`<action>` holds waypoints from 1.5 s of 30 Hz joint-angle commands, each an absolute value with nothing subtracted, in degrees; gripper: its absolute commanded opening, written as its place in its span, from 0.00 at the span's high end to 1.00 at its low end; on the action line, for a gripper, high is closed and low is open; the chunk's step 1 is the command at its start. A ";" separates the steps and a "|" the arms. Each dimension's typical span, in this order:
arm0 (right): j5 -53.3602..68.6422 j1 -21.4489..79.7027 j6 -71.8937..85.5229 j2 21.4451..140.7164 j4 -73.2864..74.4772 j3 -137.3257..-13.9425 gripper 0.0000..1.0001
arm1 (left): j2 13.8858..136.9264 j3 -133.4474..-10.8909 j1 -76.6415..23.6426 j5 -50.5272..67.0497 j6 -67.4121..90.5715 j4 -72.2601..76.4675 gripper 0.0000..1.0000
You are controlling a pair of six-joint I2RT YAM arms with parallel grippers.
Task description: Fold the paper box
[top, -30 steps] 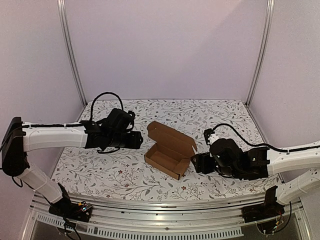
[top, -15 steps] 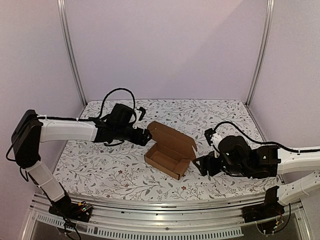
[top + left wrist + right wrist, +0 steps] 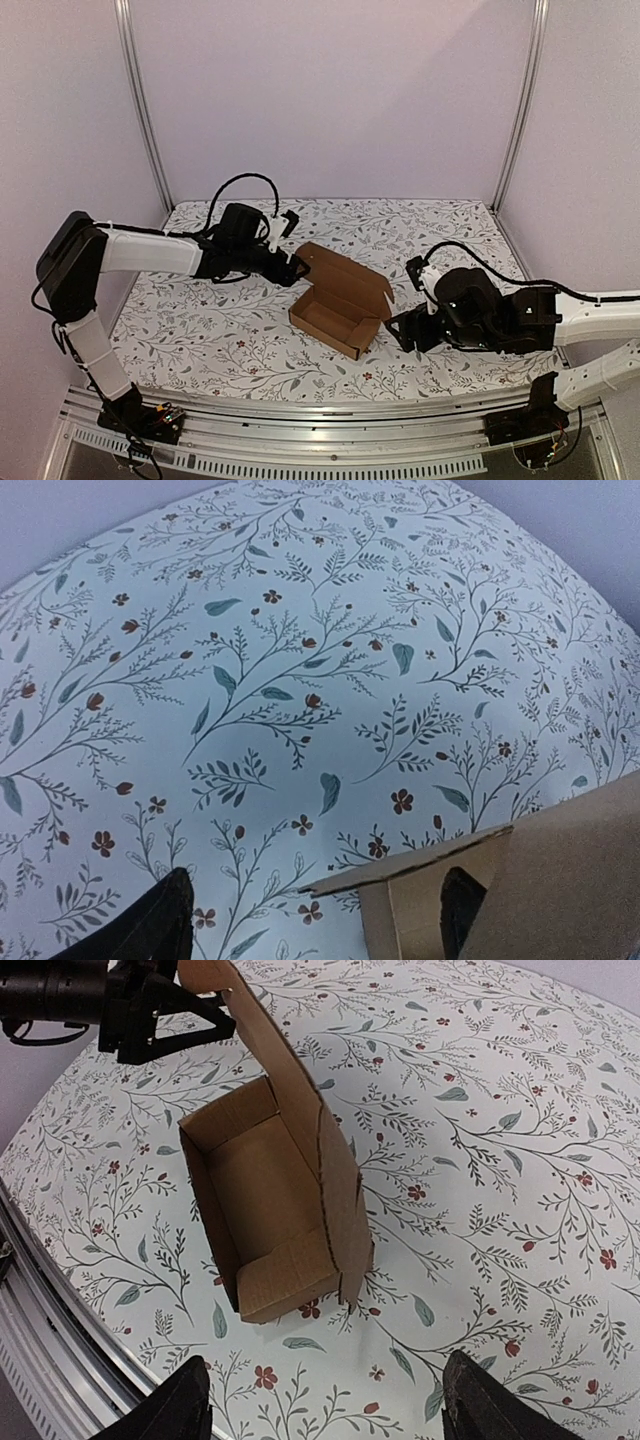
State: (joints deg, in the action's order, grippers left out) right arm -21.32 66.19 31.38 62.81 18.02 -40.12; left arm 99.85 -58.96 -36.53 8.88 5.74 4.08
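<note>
Our left hand (image 3: 294, 265) is spread at the raised lid (image 3: 345, 272) of the paper box (image 3: 330, 318); our right hand (image 3: 398, 328), also spread, is near it.

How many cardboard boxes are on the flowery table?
1. The paper box sits mid-table, lid open, between the left gripper and the right gripper. No others seem hidden.

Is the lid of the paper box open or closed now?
Open. The lid stands up from one long wall of the paper box, and the right wrist view shows its empty inside.
</note>
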 commanded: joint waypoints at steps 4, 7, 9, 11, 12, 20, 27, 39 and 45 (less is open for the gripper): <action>-20.07 63.88 32.95 69.57 16.79 -44.77 0.31 | 101.62 -61.37 -34.98 15.54 3.08 5.70 0.17; -21.23 63.39 32.78 72.09 16.18 -46.07 0.38 | 101.28 -61.02 -35.00 15.80 3.22 5.68 0.17; -21.17 62.86 32.37 73.61 14.99 -46.46 0.44 | 100.95 -60.92 -34.98 15.73 3.25 5.25 0.17; -21.43 62.33 31.88 74.93 14.25 -46.86 0.50 | 100.66 -60.70 -34.98 15.74 3.35 4.91 0.18; -21.59 62.13 31.54 75.42 14.16 -47.19 0.52 | 100.53 -60.61 -34.98 15.68 3.57 4.80 0.18; -21.38 60.77 29.03 78.99 13.45 -48.60 0.63 | 97.38 -57.54 -34.98 14.86 4.83 5.51 0.18; -20.30 60.13 28.06 80.63 12.43 -48.73 0.72 | 94.66 -55.37 -34.98 14.19 6.00 5.19 0.18; -17.70 60.04 23.49 78.65 13.13 -47.91 1.00 | 89.85 -53.34 -35.42 16.66 9.89 2.83 0.18; -15.18 60.03 16.07 74.83 16.85 -48.07 1.00 | 83.28 -49.00 -37.18 17.35 12.37 0.59 0.18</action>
State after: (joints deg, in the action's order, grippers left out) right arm -17.39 60.31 22.13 78.41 14.20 -47.42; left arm 88.12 -52.40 -36.16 16.01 10.00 3.38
